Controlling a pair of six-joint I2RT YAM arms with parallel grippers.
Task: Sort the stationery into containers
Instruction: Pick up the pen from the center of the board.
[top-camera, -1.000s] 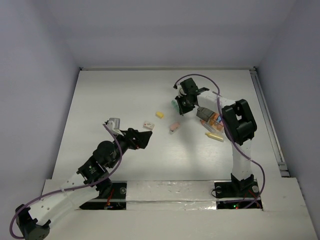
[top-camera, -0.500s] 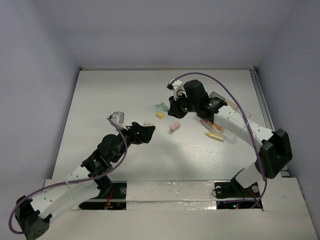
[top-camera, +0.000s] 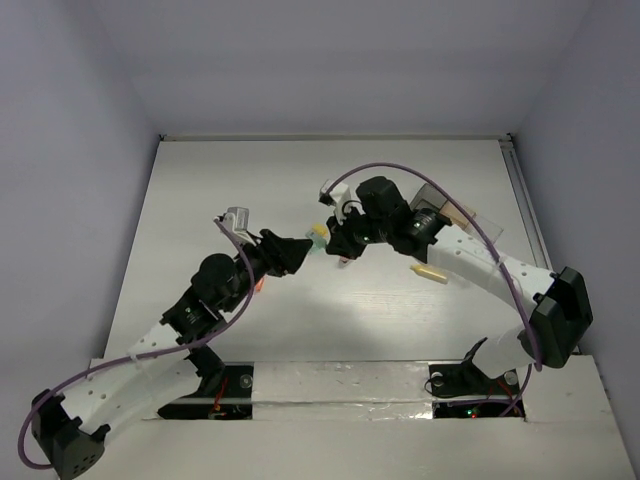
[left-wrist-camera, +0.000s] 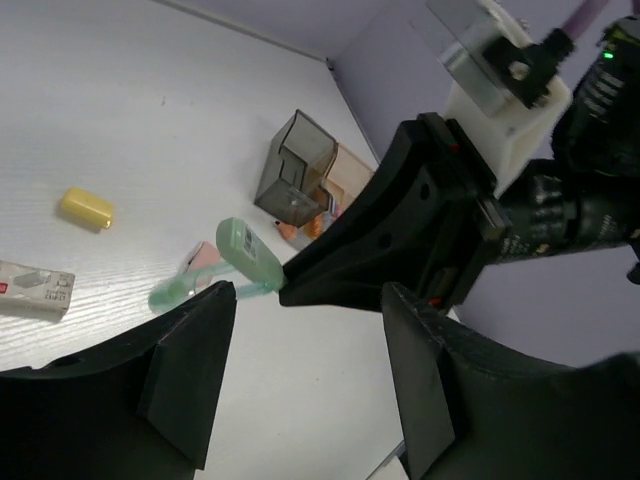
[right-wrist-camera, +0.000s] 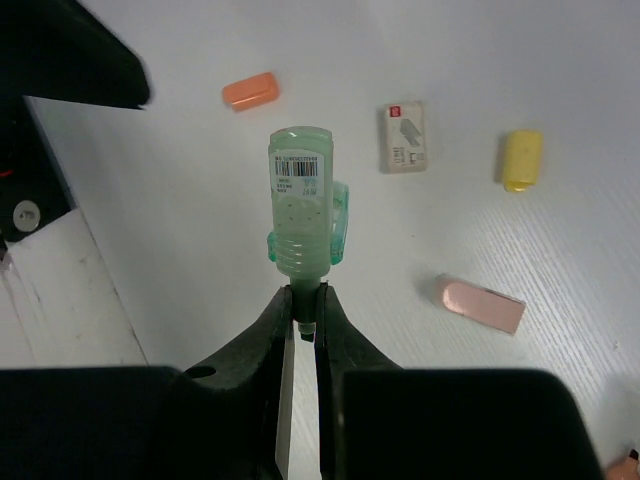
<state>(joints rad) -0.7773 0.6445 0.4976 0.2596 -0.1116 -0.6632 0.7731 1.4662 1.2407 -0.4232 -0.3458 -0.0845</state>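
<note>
My right gripper (right-wrist-camera: 303, 300) is shut on the thin tip of a green piece (right-wrist-camera: 303, 200) with a barcode label, held above the table. In the left wrist view the green piece (left-wrist-camera: 248, 255) hangs just beyond my left gripper (left-wrist-camera: 306, 300), whose jaws stand apart with nothing between them. On the table lie an orange piece (right-wrist-camera: 250, 91), a grey-white block (right-wrist-camera: 405, 137), a yellow piece (right-wrist-camera: 522, 158) and a pink piece (right-wrist-camera: 480, 304). The containers show as a smoky dark bin (left-wrist-camera: 295, 170) joined to a tan one (left-wrist-camera: 345, 180).
Both grippers meet over the middle of the table (top-camera: 200, 200), the left gripper (top-camera: 298, 250) facing the right gripper (top-camera: 338, 242). A long pale yellow piece (top-camera: 430, 272) lies under the right forearm. The right arm covers most of the bins in the top view.
The right arm has swung left, carrying the green piece to the left gripper. The left gripper has moved right towards it and its jaws have narrowed.
</note>
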